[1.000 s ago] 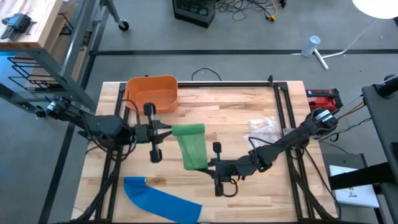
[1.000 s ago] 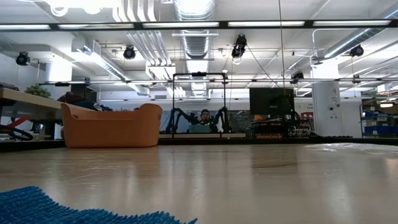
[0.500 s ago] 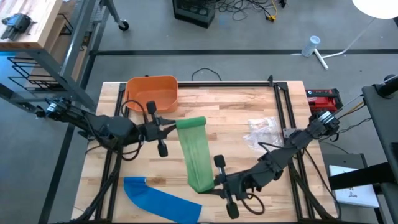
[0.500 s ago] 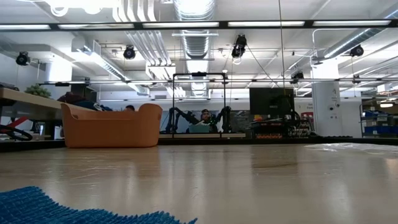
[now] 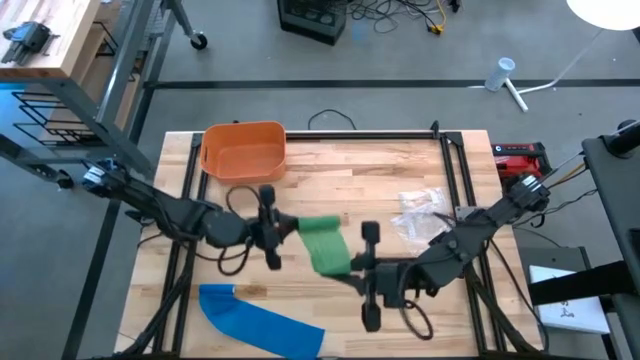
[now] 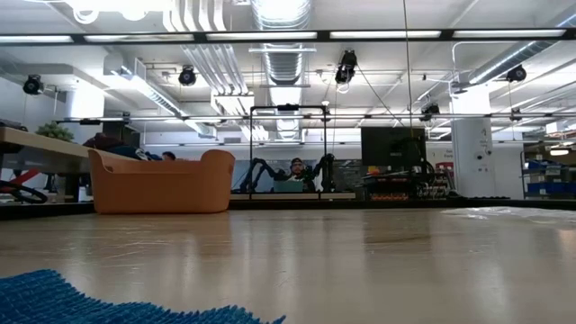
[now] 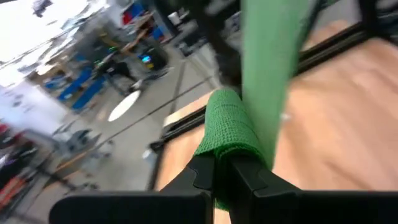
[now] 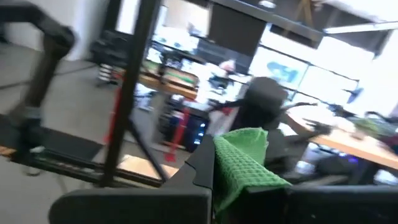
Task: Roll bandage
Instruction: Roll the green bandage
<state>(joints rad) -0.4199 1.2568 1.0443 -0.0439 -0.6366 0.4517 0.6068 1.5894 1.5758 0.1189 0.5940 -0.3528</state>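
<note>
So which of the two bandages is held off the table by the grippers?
The green woven bandage, stretched between left gripper and right gripper; the blue bandage lies flat, untouched.

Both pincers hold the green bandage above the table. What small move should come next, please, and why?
Probably keep winding the green bandage onto the roll at the left pincer. The left pincer grips one end and the right pincer the other, both shut, and the strip runs smooth between them in the air. It is being rolled in the air, held between the two pincers.

Both tools, left (image 5: pixel 291 227) and right (image 5: pixel 352 266), seem clamped shut mid-table.
</note>
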